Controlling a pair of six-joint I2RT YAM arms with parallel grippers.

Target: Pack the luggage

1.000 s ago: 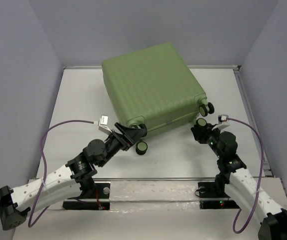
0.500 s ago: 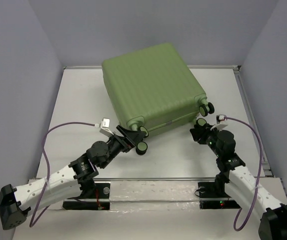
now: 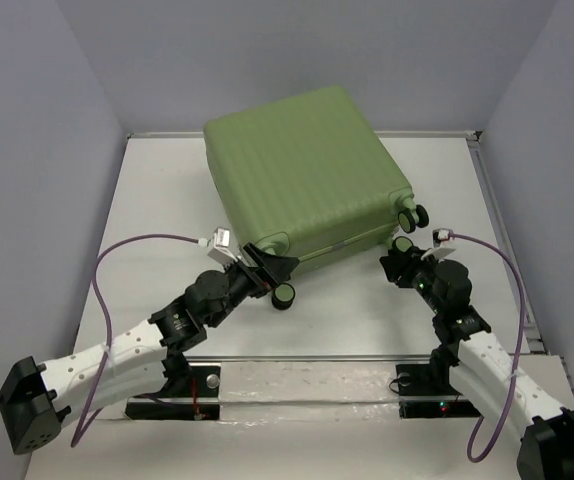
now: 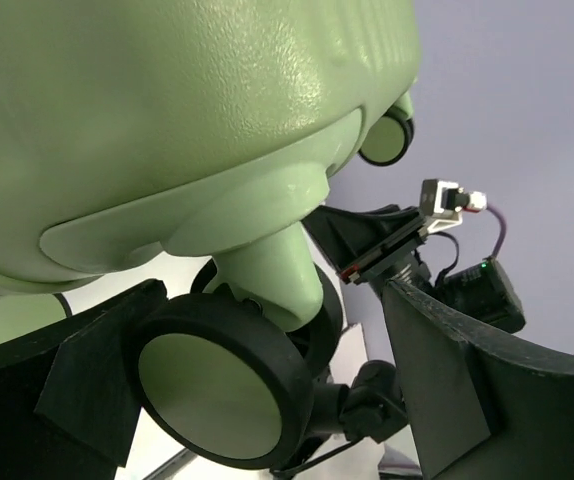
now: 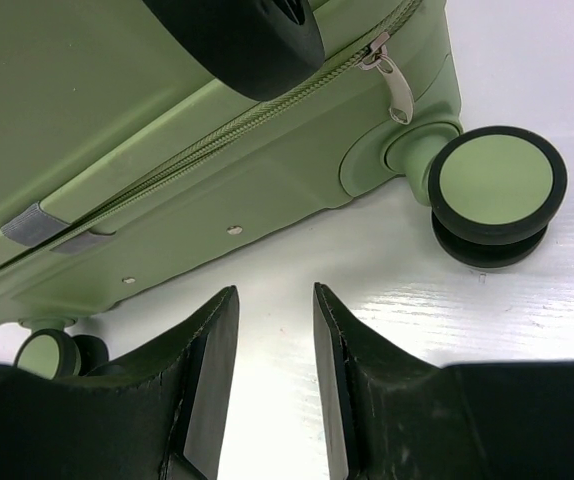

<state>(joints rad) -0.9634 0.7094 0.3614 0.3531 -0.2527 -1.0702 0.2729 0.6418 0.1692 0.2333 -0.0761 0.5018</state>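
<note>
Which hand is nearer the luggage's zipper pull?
Right. The right hand sits close before the zipper pull; the left hand straddles a wheel at the luggage's other near corner.

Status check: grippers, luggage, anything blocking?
Left gripper open, straddling near-left wheel. Right gripper open, empty, pointed at the luggage wheel-end edge. Luggage closed, flat on table. Nothing in the way.

The left gripper [image 4: 272, 375] was seen spread wide, pointed forward and low — the right gripper [image 5: 273, 305] was only narrowly parted.
</note>
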